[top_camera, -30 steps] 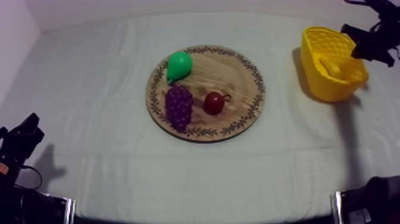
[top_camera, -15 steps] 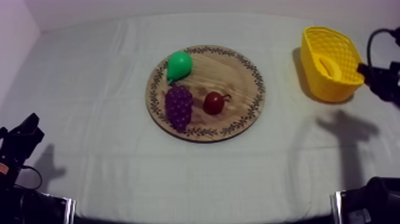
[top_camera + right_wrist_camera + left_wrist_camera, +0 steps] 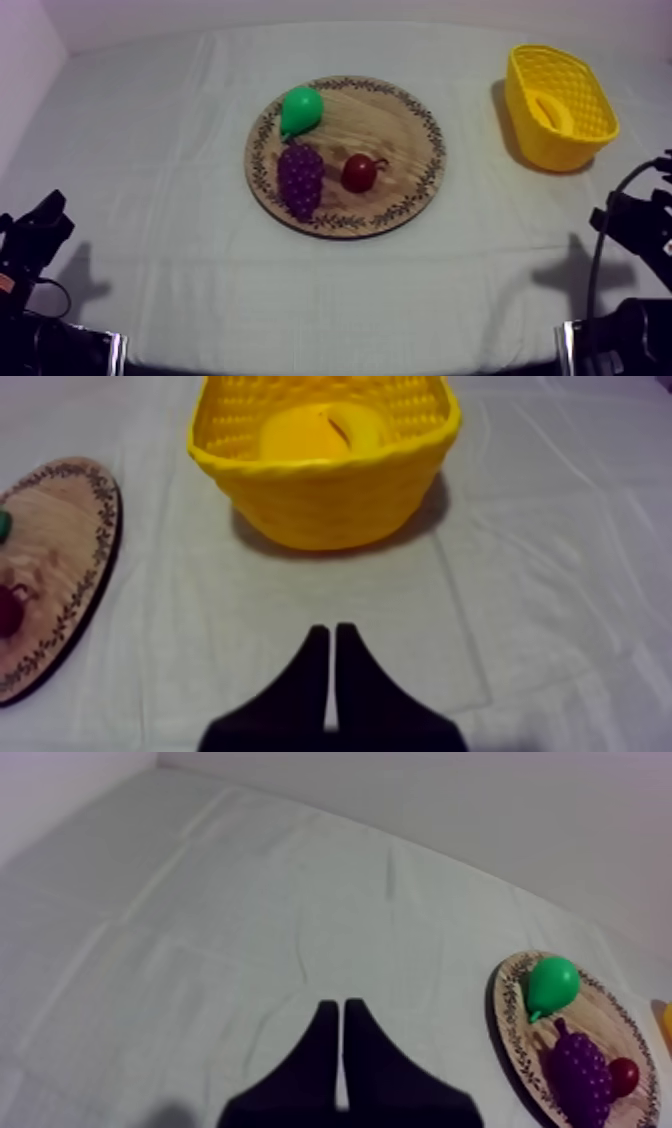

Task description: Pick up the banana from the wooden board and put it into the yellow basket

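The banana [image 3: 320, 431] lies in the yellow basket [image 3: 330, 501]. My right gripper [image 3: 332, 638], fingers pressed together and empty, faces it from nearby; my left gripper [image 3: 342, 1010], likewise closed, sits away from the wooden board [image 3: 610, 1017].

The board [image 3: 400, 115] sits mid-way on the bench [image 3: 140, 150], bearing the pear [image 3: 300, 109] behind the grapes [image 3: 300, 180], the small red fruit [image 3: 358, 173] right of them; the basket [image 3: 526, 128], far right, holds the banana [image 3: 552, 112]
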Controlling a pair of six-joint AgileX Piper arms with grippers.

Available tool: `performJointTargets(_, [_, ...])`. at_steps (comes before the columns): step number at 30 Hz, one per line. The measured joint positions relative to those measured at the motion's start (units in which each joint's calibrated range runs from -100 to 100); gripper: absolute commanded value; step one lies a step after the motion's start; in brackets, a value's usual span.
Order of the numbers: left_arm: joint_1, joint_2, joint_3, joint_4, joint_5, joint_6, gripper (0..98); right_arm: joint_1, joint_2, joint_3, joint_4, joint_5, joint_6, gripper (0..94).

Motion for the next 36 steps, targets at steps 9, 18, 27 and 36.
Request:
performJointTargets(9, [0.0,0.0,0.0,0.0,0.0,0.0,0.1,-0.8,-12.7,-0.3,2.0,7.1,-2.3,0.2])
performJointTargets(18, [0.0,0.0,0.0,0.0,0.0,0.0,0.1,-1.9,-13.2,0.5,2.0,3.4,6.6,0.2])
performJointTargets(27, [0.0,0.0,0.0,0.0,-0.1,0.0,0.1,-2.0,-13.2,0.6,2.0,3.2,9.2,0.2])
performJointTargets(36, [0.0,0.0,0.0,0.0,0.0,0.0,0.1,-2.0,-13.2,0.6,1.9,3.1,9.2,0.2])
